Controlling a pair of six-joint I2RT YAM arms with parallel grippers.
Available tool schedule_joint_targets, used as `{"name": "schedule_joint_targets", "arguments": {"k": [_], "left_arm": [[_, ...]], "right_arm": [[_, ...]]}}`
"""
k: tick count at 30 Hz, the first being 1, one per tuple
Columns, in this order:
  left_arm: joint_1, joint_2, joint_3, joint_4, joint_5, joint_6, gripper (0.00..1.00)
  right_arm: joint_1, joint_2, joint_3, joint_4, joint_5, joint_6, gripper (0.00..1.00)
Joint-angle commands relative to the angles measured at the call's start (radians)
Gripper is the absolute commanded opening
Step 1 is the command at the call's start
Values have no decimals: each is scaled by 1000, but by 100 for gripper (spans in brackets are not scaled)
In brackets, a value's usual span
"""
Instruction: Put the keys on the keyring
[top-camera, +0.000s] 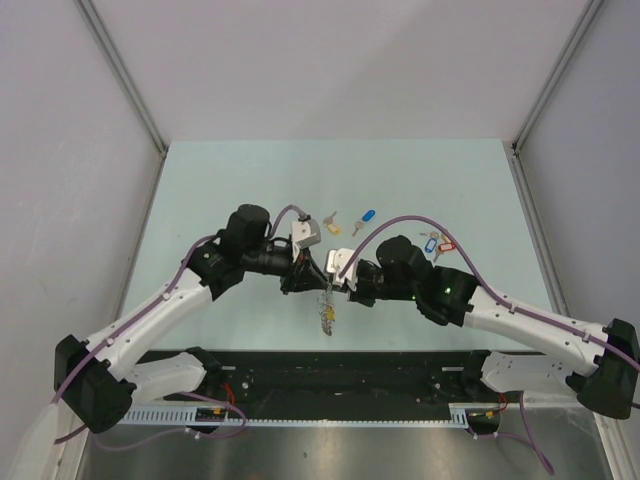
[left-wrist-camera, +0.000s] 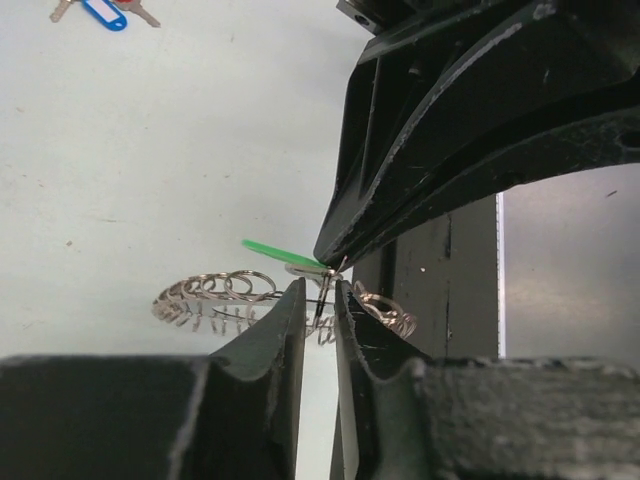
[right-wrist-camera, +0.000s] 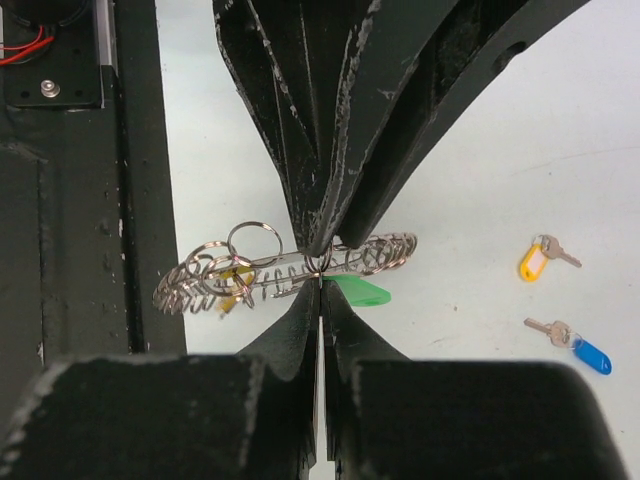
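Both claws are meeting at centre frame in the top view. The left claw is pinching shut on the keyring wire. The right claw is clamping shut on what I'm reading as the green key. The tips are almost touching. The keyring is hanging between them and looks lifted off the table.

Risks I'm watching:
- With the tips this close, any push could be knocking them together.
- The keyring's weight is sitting mostly to one side of the pinch, so it could be twisting in the left claw and pulling the wire off line.
- The grip on the green key is thin, so a small slip could be dropping it before it's threading on.

The top view is hiding the joint under the wrists. It is the only view showing me the whole tagged bunch right of centre. The right wrist view is showing a yellow tag in among the keyring, which the left wrist isn't showing. It is also showing a loose yellow key and a blue key at right frame. The left wrist view is showing the green tag poking left from behind the right tip.
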Motion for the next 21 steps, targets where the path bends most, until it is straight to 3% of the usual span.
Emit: {"name": "schedule_joint_targets", "arguments": {"k": [1, 15, 17, 21], "left_arm": [[-20, 8, 38, -2, 29, -23, 20], [-32, 40, 54, -111, 26, 51, 11], [-32, 40, 57, -119, 28, 56, 2], [-32, 34, 55, -97, 25, 46, 0]], "right_arm": [[13, 2, 28, 46, 27, -15, 0], [19, 3, 35, 37, 36, -17, 0], [19, 3, 35, 34, 36, -17, 0], [19, 1, 33, 28, 42, -14, 0]]}}
